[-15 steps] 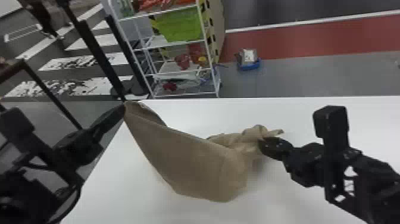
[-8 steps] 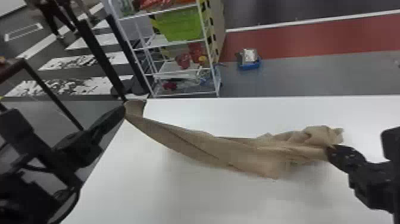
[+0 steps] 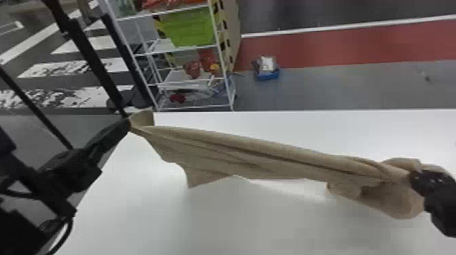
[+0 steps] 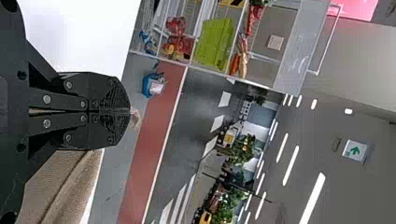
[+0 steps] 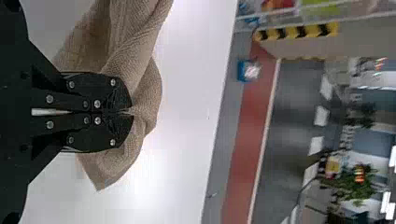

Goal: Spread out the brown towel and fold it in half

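Observation:
The brown towel (image 3: 258, 156) hangs stretched in long folds between both grippers over the white table. At its left end my left gripper (image 3: 128, 124) is shut on a corner, near the table's far left corner. In the left wrist view, the closed left gripper (image 4: 129, 112) has a bit of cloth at its tip, with the towel (image 4: 65, 186) beside it. My right gripper (image 3: 414, 178), at the right side of the table, grips the bunched right end. The right wrist view has the right gripper (image 5: 130, 112) shut on the towel (image 5: 149, 93), with loose cloth on both sides.
The white table (image 3: 237, 220) lies beneath the towel. Beyond its far edge stand a white wire shelf (image 3: 190, 108) with a green bin (image 3: 190, 27) and, on the floor to the right, a small blue container (image 3: 268, 73).
My right gripper has moved far to the right, drawing the towel from a sagging, bunched shape into a long stretched span. The left gripper has kept its place and hold.

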Motion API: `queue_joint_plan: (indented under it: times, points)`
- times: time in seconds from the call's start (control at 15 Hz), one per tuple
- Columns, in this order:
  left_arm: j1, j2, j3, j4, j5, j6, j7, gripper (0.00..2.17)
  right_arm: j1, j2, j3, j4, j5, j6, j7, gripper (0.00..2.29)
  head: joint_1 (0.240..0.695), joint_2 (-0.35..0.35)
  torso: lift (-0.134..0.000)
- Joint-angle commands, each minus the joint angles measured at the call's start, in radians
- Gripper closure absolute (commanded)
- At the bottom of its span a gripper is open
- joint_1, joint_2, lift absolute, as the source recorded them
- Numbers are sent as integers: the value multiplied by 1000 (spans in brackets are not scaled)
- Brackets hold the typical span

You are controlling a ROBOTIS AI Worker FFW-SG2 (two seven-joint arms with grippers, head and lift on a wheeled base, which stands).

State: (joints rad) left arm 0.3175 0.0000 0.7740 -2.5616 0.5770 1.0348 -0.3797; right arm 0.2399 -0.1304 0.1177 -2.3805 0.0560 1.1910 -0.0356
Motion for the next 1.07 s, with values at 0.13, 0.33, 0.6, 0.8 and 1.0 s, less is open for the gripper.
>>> queue_joint_plan:
  times: [0.13,0.33,0.6,0.8,1.0]
  points:
    - [0,-3,-15,-8,-8,-2,1,1615,-255,3,161,423,225,-60,-122,-2,695,187,-124]
    - [2,-3,-6,-8,-9,-2,-1,1615,-283,0,149,506,229,-155,-204,36,695,151,-124]
    - [0,-3,-10,-6,-16,-2,1,1615,-122,-45,68,369,147,-394,-109,93,695,137,-124]
    - [-6,-3,-27,-5,-34,-2,5,1615,47,-63,14,185,53,-603,131,93,695,171,-124]
    - [-6,-3,-29,-6,-49,-2,10,1615,108,-63,30,115,42,-722,399,194,695,281,-124]
